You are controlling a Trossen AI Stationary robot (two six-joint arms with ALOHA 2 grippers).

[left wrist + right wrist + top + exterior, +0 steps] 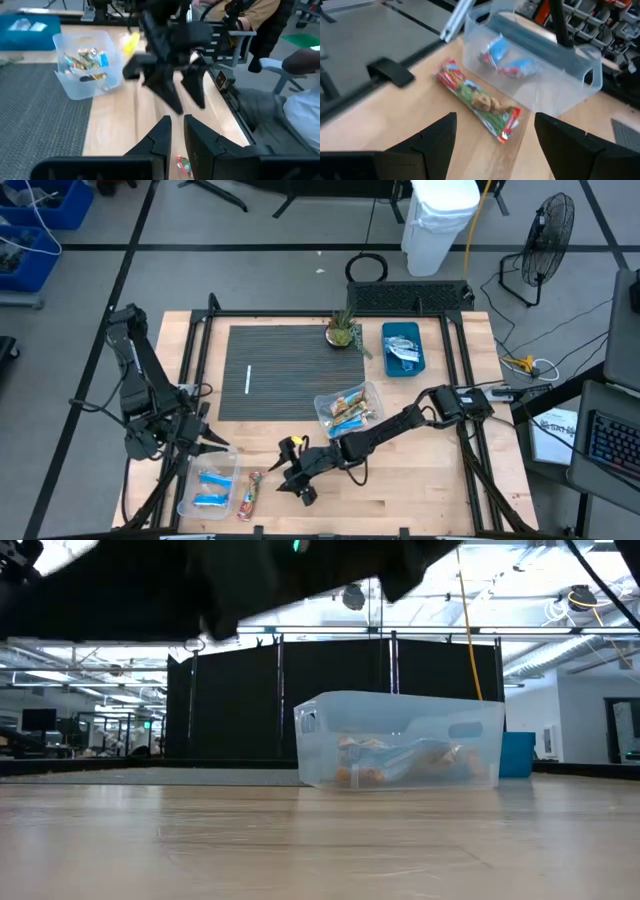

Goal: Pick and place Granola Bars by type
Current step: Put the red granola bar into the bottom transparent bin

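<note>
- Jaws of the right gripper (495,137) stand wide and empty, hovering over the tabletop's (420,490) front edge, near its middle.
- Just ahead of them a red-and-green granola bar (479,102) lies flat on the wood, beside a clear bin (555,65) holding blue-wrapped bars (512,59) at the front left corner.
- Jaws of the left gripper (177,131) are narrow and hold nothing; that arm sits at the left edge, just beside the same bin.
- A second clear bin (347,412) of mixed bars sits near the tabletop's middle, at the front right corner of a dark mat (290,360).
- A blue tray (403,348) with silvery packets sits toward the back right.
</note>
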